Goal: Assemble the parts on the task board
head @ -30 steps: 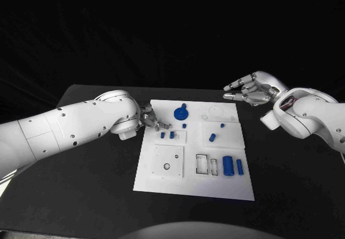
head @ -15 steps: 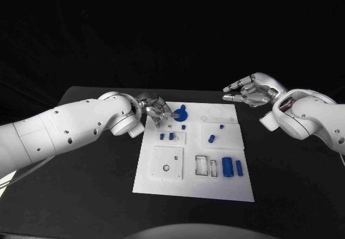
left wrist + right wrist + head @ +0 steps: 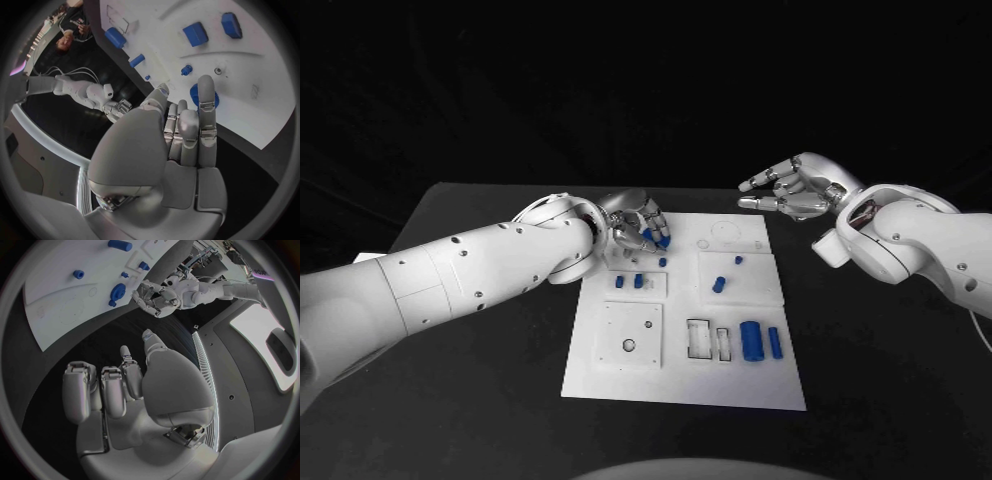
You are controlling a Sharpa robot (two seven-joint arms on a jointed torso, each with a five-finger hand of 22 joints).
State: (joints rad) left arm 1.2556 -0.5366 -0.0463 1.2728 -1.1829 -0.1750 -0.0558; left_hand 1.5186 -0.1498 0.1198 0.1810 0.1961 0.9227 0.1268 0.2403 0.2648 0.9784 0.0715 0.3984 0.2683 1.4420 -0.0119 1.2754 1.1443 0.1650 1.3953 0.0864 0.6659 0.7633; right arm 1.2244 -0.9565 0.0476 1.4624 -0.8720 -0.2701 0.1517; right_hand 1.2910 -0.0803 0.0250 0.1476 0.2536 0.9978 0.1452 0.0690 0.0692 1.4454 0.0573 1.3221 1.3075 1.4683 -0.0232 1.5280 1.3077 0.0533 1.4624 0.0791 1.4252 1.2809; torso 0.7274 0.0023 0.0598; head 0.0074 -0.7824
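A flat white task board (image 3: pixel 635 372) is seen at the centre of the matte black desk (image 3: pixel 473 390). Rectangular recesses at its lower right lie empty beside two blue cylinders (image 3: pixel 751 340). At its upper left, a round blue gear-like part (image 3: pixel 204 94) lies under the left robot hand (image 3: pixel 635 222); whether it is gripped cannot be told. The right robot hand (image 3: pixel 795 187) is held empty, fingers loosely curled and apart, beyond the board's upper right corner.

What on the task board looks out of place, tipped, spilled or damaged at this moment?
Nothing stands out. The task board lies flat on the black table with the blue parts resting on it. The left hand hovers over the blue gear at the far end; the right hand is off the board.
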